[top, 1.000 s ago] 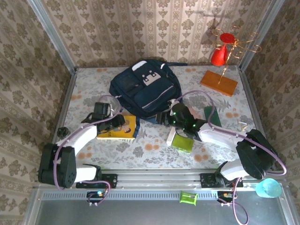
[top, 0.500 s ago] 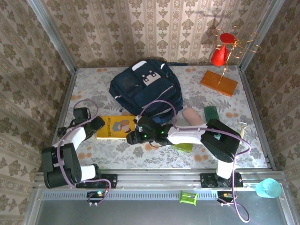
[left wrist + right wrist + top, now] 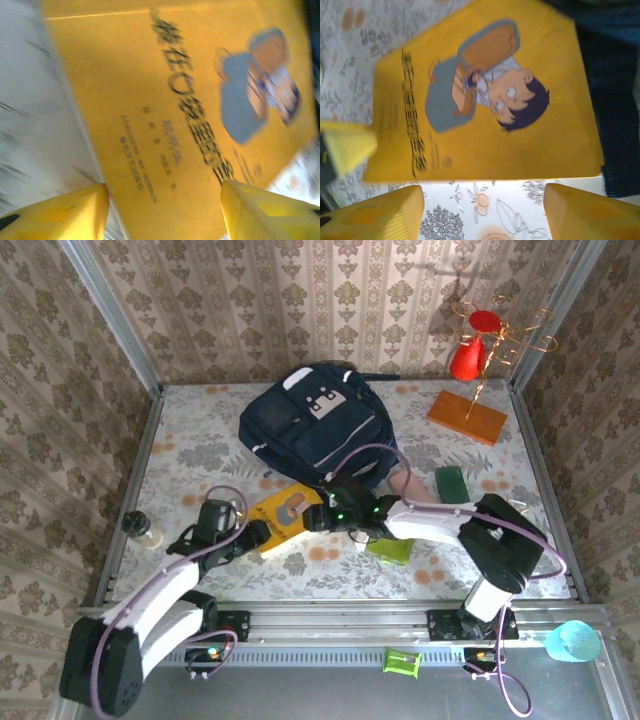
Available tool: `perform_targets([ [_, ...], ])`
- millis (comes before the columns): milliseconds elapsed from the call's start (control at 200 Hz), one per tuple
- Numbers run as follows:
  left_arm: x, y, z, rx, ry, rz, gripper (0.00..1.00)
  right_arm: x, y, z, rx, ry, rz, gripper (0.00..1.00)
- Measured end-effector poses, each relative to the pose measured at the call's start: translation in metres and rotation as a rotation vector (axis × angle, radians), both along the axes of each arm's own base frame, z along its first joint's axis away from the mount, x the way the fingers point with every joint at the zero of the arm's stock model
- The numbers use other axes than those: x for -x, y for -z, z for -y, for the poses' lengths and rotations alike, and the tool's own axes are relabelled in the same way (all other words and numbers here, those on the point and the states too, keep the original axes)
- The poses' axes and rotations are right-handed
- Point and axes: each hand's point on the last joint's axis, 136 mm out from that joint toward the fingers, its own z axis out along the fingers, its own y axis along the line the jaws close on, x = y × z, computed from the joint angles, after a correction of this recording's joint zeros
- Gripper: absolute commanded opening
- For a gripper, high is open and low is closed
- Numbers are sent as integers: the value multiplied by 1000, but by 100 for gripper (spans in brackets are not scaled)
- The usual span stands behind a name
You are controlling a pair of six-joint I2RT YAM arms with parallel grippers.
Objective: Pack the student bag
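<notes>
The yellow book [image 3: 285, 512] is turning toward the student bag [image 3: 315, 430] sitting at the back of the tabletop [image 3: 195, 435]. The left fingers [image 3: 65, 210] and right fingers [image 3: 380, 212] are hanging spread beside it, pinching nothing, so packing is only starting

The yellow book [image 3: 190, 115] was blurred in the left wrist view, its print unreadable and its top cut off. The student bag [image 3: 615, 75] ran off the right wrist view's edge. A small object [image 3: 143, 530] near the left wall was too tiny to identify.
</notes>
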Motion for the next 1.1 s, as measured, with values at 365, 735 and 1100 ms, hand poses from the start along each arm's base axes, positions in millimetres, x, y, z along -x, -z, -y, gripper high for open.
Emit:
perform_targets([
  [365, -10, -66, 3, -121, 94, 236, 75, 29, 9, 7, -26, 44, -64, 70],
  [735, -80, 1, 6, -224, 216, 79, 82, 31, 20, 0, -114, 210, -136, 75],
  [1100, -76, 10, 39, -100, 346, 100, 65, 17, 32, -14, -158, 301, -178, 60],
])
